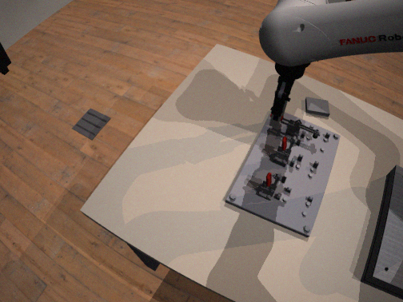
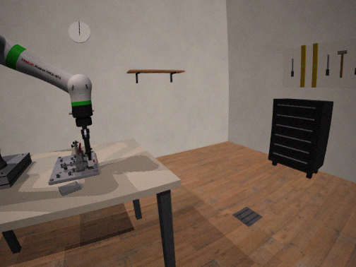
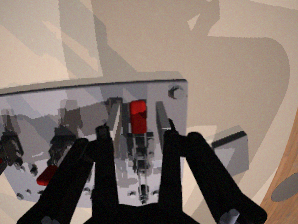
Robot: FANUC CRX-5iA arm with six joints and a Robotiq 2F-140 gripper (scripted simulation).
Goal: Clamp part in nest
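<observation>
The part (image 1: 317, 106) (image 2: 70, 188) (image 3: 234, 152), a flat grey block, lies on the table beside the fixture plate (image 1: 293, 216) (image 3: 160, 90). The clamp nearest the part has its red handle (image 3: 138, 116) lying low toward the plate's edge; its bar (image 1: 308, 129) reaches out low over a nest with no part in it. My gripper (image 1: 276, 116) (image 2: 90, 160) (image 3: 138, 113) is partly open, pointing down, its fingers on either side of that handle with gaps to both. The middle clamp's red handle (image 1: 284, 143) and the far clamp's red handle (image 1: 269, 179) stand up. Whether fingertips touch the plate is hidden.
Stop blocks, side blocks and round pads rise from the plate beside each clamp. The middle clamp (image 3: 65, 137) stands close beside my left finger in the wrist view. A dark-edged grey base (image 1: 393, 240) (image 2: 15, 167) stands on the table beyond the fixture.
</observation>
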